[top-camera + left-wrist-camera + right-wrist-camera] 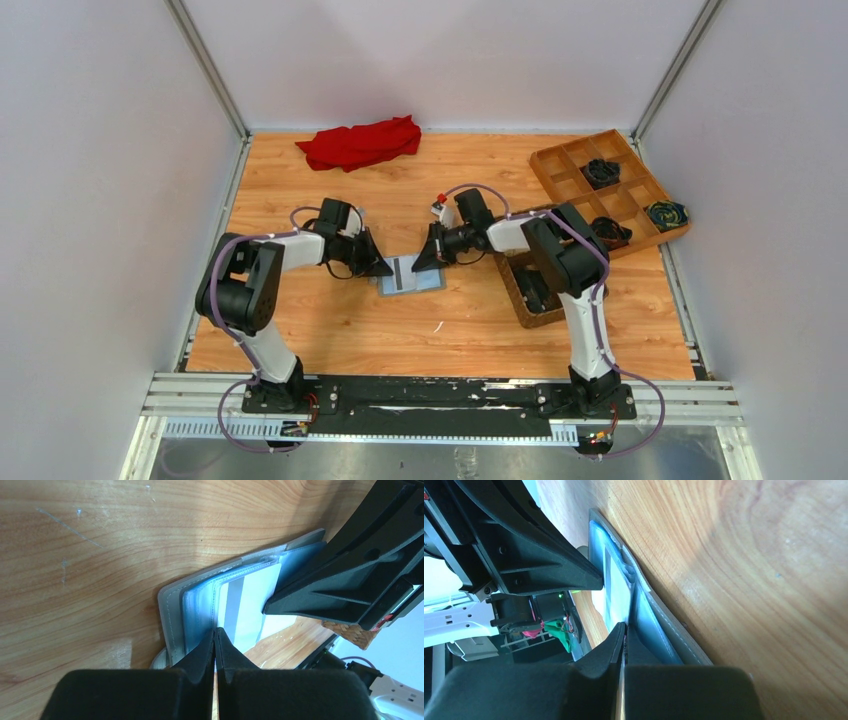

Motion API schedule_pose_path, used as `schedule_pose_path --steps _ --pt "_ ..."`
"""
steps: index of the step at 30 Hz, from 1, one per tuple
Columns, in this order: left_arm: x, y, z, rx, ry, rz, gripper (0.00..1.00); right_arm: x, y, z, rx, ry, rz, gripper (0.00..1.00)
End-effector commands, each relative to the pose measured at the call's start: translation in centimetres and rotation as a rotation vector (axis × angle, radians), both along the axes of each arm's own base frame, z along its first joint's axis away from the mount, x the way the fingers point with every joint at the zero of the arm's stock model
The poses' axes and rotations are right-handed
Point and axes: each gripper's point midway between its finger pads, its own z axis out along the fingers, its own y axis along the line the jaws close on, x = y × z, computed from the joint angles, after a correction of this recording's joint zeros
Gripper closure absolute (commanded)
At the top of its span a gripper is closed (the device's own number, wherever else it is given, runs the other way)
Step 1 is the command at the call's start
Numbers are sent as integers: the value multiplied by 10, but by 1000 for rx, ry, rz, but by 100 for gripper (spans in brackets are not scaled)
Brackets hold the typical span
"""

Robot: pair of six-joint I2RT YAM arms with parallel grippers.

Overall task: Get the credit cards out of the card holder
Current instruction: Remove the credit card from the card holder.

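While lying open, touched twice: at the left edge of the card holder [172, 610] by the left gripper [216, 631], jaws pressed together; on the pale credit card [252, 595] inside it by the right gripper [625, 626], jaws likewise closed.

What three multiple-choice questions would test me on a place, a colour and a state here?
1. Where is the red cloth? A at the back of the table; B at its near edge; C hanging on a wall.
2. What colour is the inside of the card holder? A blue-grey; B red; C green.
3. How does the card holder lie? A folded shut; B open; C standing on edge.
Answers: A, it lies by the back wall; A, both wrist views show it; B, its sleeves and a white card are exposed.
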Motion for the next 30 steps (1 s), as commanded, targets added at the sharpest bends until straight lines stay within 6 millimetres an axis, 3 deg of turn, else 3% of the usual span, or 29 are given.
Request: schedule_pose_path --steps 1,7,30 --pt "-29 34 -50 209 116 0 100 2 -18 1 2 39 -16 100" --pt "-28 31 -46 197 98 -18 100 3 -15 13 59 46 -12 100" --pt "-25 43 -41 256 83 -35 100 -3 -27 12 -30 8 -26 100"
